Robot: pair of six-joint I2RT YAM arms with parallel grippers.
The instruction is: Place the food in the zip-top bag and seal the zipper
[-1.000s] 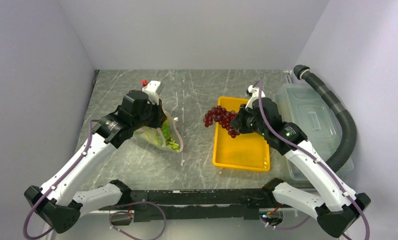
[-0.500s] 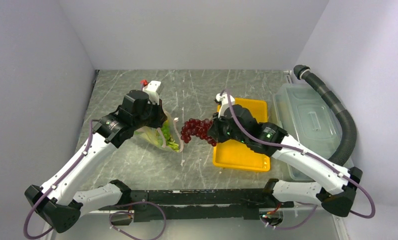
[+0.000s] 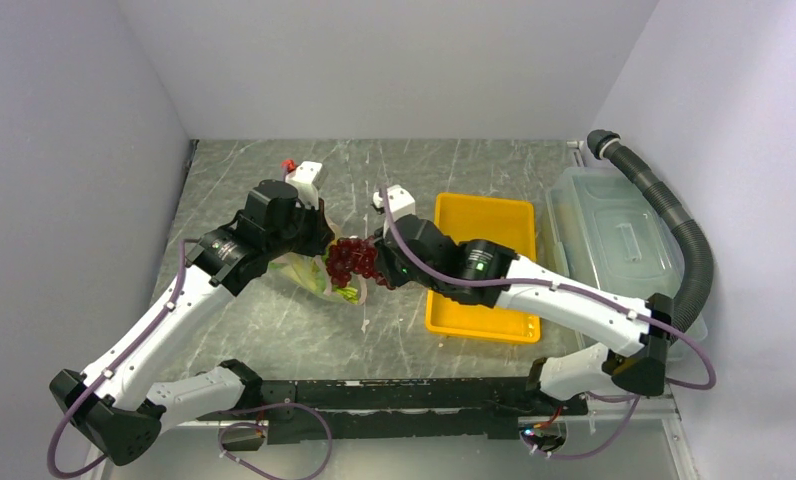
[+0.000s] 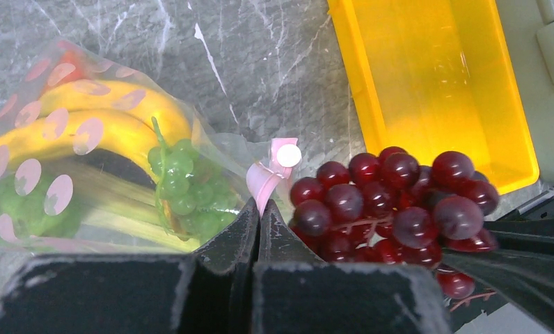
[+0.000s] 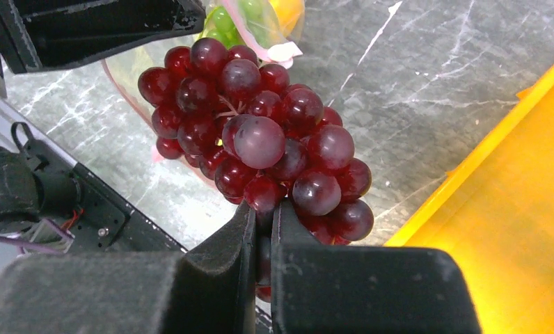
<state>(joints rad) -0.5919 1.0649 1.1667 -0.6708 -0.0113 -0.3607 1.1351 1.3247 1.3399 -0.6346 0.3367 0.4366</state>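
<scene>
My left gripper [image 4: 259, 209] [image 3: 319, 240] is shut on the pink zipper [image 4: 268, 175] strip, holding up the mouth of the clear zip-top bag [image 4: 86, 174] [image 3: 309, 272]. Inside the bag lie yellow bananas [image 4: 114, 118], a green grape bunch [image 4: 184, 181] and pale celery. A dark red grape bunch [image 5: 260, 139] [image 3: 349, 258] [image 4: 392, 202] hangs in my right gripper [image 5: 262, 212] [image 3: 371, 262], which is shut on it. The bunch is right at the bag's mouth, beside the left fingers.
The yellow tray [image 3: 484, 270] [image 4: 427, 76] [image 5: 511, 229] sits right of centre with nothing in it. A translucent lidded bin [image 3: 619, 250] and a black corrugated hose [image 3: 679, 230] stand along the right side. Grey marble tabletop [image 3: 414, 180] lies behind.
My right arm carried the red grape bunch leftward from over the yellow tray to the bag's mouth. The left arm held still, gripping the bag's edge.
</scene>
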